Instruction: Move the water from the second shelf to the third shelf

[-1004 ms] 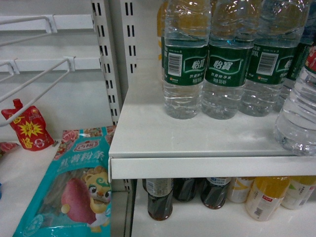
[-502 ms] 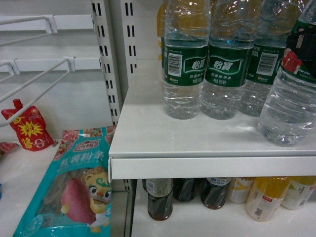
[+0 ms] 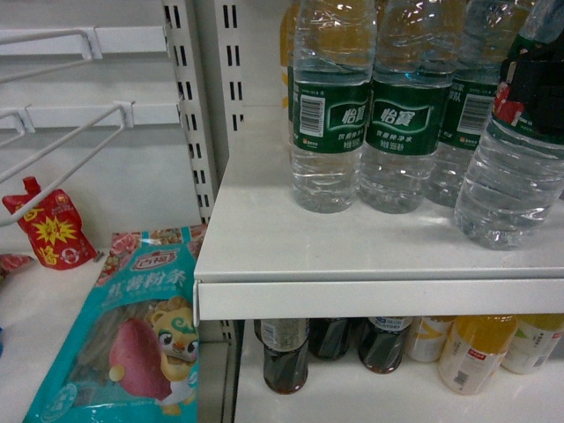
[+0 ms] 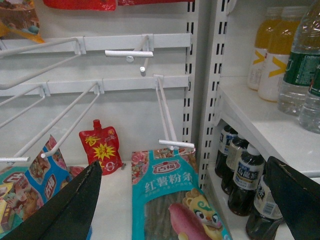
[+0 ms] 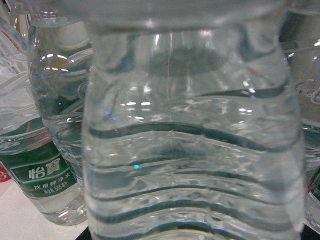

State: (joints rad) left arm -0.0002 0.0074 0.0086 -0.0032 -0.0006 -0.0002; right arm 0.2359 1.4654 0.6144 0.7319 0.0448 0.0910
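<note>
Task is partway, by my read: the water (image 3: 511,176) is already in my right gripper (image 3: 533,88), tilted, its base low over the white shelf (image 3: 352,256) w/ the other green-label bottles (image 3: 330,115). I can't tell if the base touches the shelf or hangs just off it. It hasn't reached the lower shelf w/ the dark bottles (image 3: 285,352) and yellow drinks (image 3: 476,352), if that's the target level; which shelf counts as third I can't confirm from here. So left to do, I judge: clear the row, carry it to the other level, set it upright, let go.

Rel. to my right fingers: the bottle sits between them at label height, body hanging below the grip and leaning left toward the standing row, neck above and out of view. My right wrist view is filled by the ribbed clear body (image 5: 195,150), right up against the cam, neighbours just beside it on both sides. Fingers closed on it; exact contact pts are hidden.

My left gripper (image 4: 185,200) is spread wide, nothing in it, fingers (image 4: 65,210) well apart from the water, hovering over the teal snack bag (image 4: 170,200) in the next bay.
</note>
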